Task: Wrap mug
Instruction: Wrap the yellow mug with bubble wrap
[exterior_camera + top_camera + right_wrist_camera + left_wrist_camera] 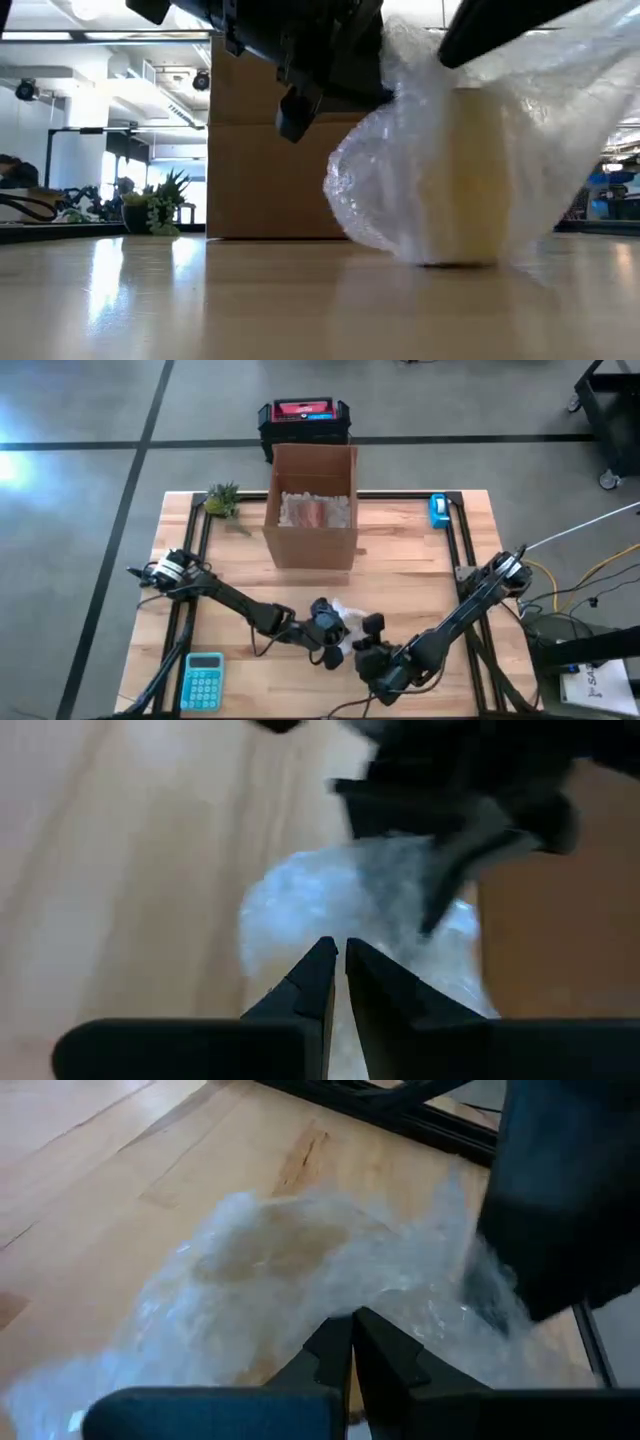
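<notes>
While both jaws pinch the clear, limp bubble wrap (420, 190), the pale ceramic mug (475, 175) between them seems fragile; grip loose edges.

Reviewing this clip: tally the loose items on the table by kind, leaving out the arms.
Cardboard box: 1
Bubble-wrapped mug: 1
Teal calculator: 1
Small potted plant: 1
Blue tape dispenser: 1
Total: 5

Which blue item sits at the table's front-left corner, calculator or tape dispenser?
The calculator, by the left arm's base. The tape dispenser sits at the far right edge.
</notes>
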